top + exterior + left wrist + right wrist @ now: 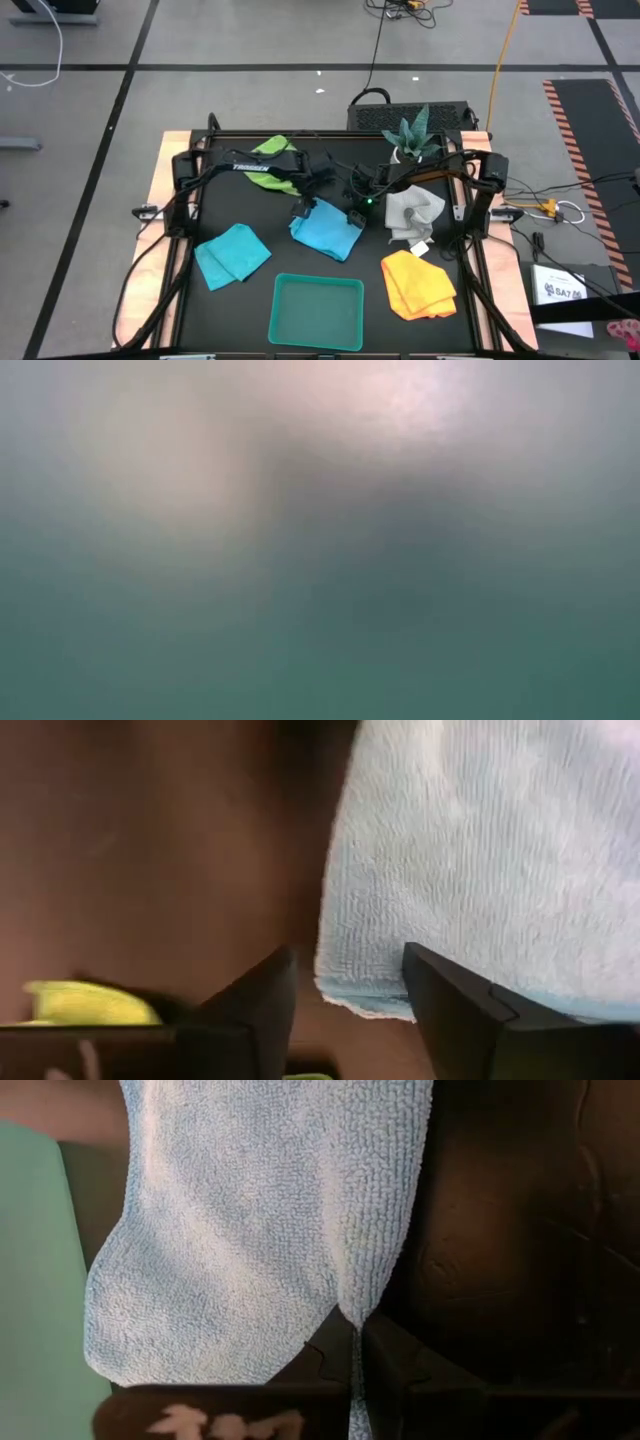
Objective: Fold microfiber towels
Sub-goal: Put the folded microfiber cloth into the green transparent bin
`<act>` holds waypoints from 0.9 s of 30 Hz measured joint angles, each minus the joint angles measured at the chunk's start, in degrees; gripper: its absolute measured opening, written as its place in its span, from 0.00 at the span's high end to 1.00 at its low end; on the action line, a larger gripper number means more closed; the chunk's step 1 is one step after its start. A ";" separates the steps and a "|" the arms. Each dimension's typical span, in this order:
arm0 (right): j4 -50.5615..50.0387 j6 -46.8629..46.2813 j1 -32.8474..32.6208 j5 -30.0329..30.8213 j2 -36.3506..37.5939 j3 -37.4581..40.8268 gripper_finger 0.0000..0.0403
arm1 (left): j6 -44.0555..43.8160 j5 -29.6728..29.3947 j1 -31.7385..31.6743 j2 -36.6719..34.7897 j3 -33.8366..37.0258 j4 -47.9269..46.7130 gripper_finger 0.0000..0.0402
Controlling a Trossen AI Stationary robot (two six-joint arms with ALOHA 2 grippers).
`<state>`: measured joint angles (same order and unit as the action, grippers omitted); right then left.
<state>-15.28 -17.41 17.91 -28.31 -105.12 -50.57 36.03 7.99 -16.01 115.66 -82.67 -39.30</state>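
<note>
A turquoise towel lies at the table's middle. My right gripper is shut on its far right corner. My left gripper is open at its far left corner, one finger on each side of that corner. A second turquoise towel lies to the left. A lime green towel lies at the far left under the left arm. A grey-white towel and a yellow-orange towel lie on the right. The low view is a blur. My right gripper pinches the middle turquoise towel's far right corner between its two fingers, coming from above. The cloth is gathered into a narrow fold at the fingers. The rest of the towel spreads out on the table toward the near side.
A teal plastic tray stands at the near edge, just in front of the middle towel. A potted plant stands at the far edge beside the right arm. The two arms reach in close together over the table's middle.
</note>
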 joint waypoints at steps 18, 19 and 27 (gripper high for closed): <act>0.39 -1.66 0.06 0.01 0.07 -0.04 1.00 | -1.21 7.47 0.37 4.35 -0.17 0.29 0.68; 0.52 -1.66 0.07 -0.04 0.07 -0.04 1.00 | -1.22 7.22 0.37 4.71 -0.23 0.09 0.70; 0.58 -1.66 0.09 -0.10 0.07 -0.04 1.00 | -2.24 5.78 0.40 5.38 -0.31 0.07 0.80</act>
<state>-14.70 -19.07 18.00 -28.41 -105.06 -50.61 33.79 13.77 -15.61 121.03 -82.98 -39.22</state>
